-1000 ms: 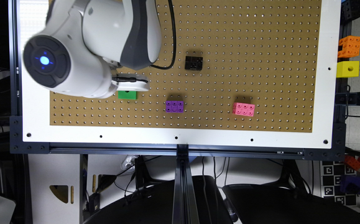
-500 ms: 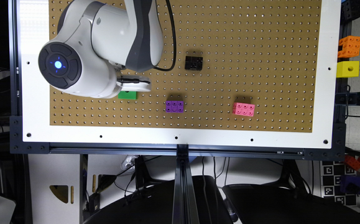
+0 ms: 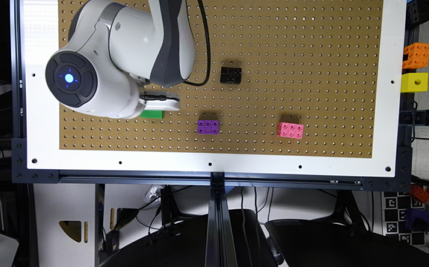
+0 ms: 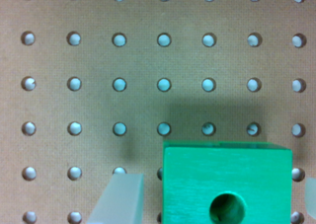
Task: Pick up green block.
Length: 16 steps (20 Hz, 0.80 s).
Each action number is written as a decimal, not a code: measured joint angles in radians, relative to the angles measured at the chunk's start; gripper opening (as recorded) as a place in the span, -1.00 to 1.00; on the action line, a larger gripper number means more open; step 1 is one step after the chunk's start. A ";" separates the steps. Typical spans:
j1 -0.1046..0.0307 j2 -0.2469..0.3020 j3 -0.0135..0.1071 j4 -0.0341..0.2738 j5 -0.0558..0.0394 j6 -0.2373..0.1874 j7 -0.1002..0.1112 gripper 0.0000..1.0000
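The green block (image 3: 152,114) lies on the brown pegboard (image 3: 310,55) at the exterior view's left, mostly covered by the arm. In the wrist view the green block (image 4: 227,184) is a bright cube with a round dark hole in its top face. It stands between the two pale fingers of my gripper (image 4: 217,192). One finger (image 4: 118,199) stands a little apart from the block's side, and the other just shows at the frame's edge. The gripper (image 3: 160,102) is open and hangs right over the block.
A purple block (image 3: 208,127), a pink block (image 3: 290,130) and a black block (image 3: 230,75) lie on the pegboard toward the exterior view's right. A yellow cube (image 3: 414,82) and an orange block (image 3: 416,55) sit beyond the board's white frame (image 3: 214,163).
The arm's big joint swung toward the exterior view's right and slightly down, mostly in the first half second. The gripper stayed over the green block, which has not moved.
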 joint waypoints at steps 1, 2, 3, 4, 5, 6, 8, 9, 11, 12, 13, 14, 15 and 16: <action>0.000 0.001 0.001 0.001 0.0000 0.000 0.000 1.00; 0.000 0.005 0.002 0.001 0.0000 0.003 0.000 1.00; 0.000 0.007 0.002 0.001 0.0000 0.004 0.000 1.00; 0.000 0.021 0.002 0.001 0.0000 0.019 0.001 1.00; 0.000 0.036 0.002 0.002 0.0000 0.036 0.001 1.00; 0.000 0.048 0.002 0.004 -0.0008 0.055 0.001 1.00; 0.000 0.051 0.002 0.010 -0.0006 0.054 0.001 1.00; 0.000 0.051 0.002 0.010 -0.0006 0.054 0.001 1.00; 0.000 0.051 0.002 0.010 -0.0006 0.054 0.001 1.00; 0.000 0.051 0.003 0.011 -0.0006 0.054 0.001 1.00; 0.000 0.052 0.003 0.011 -0.0006 0.055 0.001 1.00; 0.000 0.053 0.003 0.014 -0.0006 0.055 0.001 -1.00; 0.000 0.053 0.003 0.014 -0.0006 0.055 0.001 -1.00; 0.000 0.053 0.003 0.014 -0.0006 0.055 0.001 -1.00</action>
